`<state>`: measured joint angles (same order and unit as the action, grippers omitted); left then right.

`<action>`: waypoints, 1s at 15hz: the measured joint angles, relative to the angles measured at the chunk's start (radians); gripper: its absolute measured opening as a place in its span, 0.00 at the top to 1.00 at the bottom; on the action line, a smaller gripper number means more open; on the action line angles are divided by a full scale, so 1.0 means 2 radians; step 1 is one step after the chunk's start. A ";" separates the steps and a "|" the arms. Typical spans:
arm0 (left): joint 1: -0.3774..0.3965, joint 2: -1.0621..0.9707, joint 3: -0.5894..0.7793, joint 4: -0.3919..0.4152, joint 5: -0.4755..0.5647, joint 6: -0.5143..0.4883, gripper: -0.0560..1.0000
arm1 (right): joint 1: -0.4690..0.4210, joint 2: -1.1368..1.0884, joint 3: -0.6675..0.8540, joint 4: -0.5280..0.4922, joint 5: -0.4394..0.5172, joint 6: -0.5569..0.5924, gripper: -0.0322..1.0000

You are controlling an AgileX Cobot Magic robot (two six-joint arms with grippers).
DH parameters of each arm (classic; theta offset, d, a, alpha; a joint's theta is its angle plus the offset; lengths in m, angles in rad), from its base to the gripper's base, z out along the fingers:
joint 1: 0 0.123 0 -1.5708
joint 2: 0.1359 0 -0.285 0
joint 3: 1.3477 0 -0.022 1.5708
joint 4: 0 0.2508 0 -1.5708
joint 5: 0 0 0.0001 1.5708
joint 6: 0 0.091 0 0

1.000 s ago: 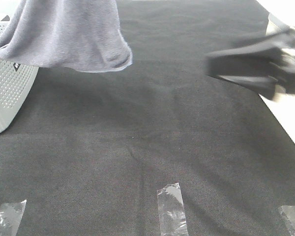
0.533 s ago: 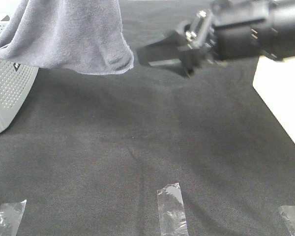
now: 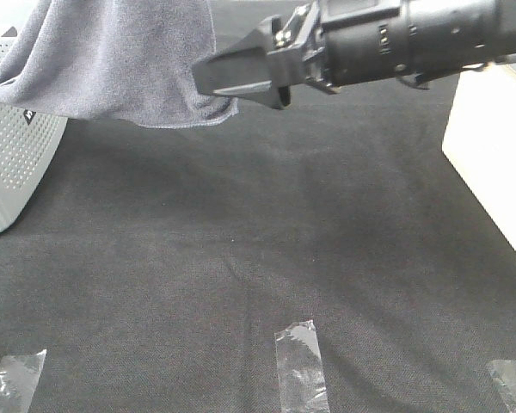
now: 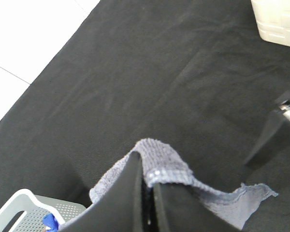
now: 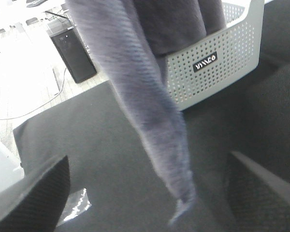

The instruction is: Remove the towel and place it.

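The grey-lavender towel [image 3: 120,56] hangs at the top left, partly over the white perforated basket [image 3: 9,172]. My left gripper [image 4: 147,181] is shut on a fold of the towel [image 4: 159,154] and holds it up; it is above the frame in the high view. My right gripper [image 3: 208,82] reaches in from the right and is level with the towel's lower right corner. In the right wrist view it [image 5: 147,198] is open, and the hanging towel [image 5: 150,96] drops between its two fingers, with the basket [image 5: 217,53] behind.
A black cloth [image 3: 241,258] covers the table. A white box [image 3: 490,155] stands at the right edge. Clear tape strips [image 3: 301,366] lie along the front. A black case [image 5: 72,50] stands on the floor beyond the table.
My right arm has swept left from the table's right edge to the towel's lower right corner. The towel and basket have hardly moved.
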<state>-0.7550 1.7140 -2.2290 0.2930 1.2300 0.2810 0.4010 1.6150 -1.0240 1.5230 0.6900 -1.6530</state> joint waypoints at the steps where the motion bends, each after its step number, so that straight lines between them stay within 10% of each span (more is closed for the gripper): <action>1: 0.000 0.000 0.000 -0.005 0.000 0.000 0.95 | 0.000 0.013 -0.007 0.000 -0.002 0.000 0.16; 15: 0.000 0.000 0.000 -0.031 -0.010 -0.028 0.95 | 0.000 0.044 -0.028 0.001 0.038 -0.011 0.31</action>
<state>-0.7550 1.7140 -2.2290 0.2310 1.2100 0.2250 0.4010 1.7020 -1.0800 1.5240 0.7660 -1.6750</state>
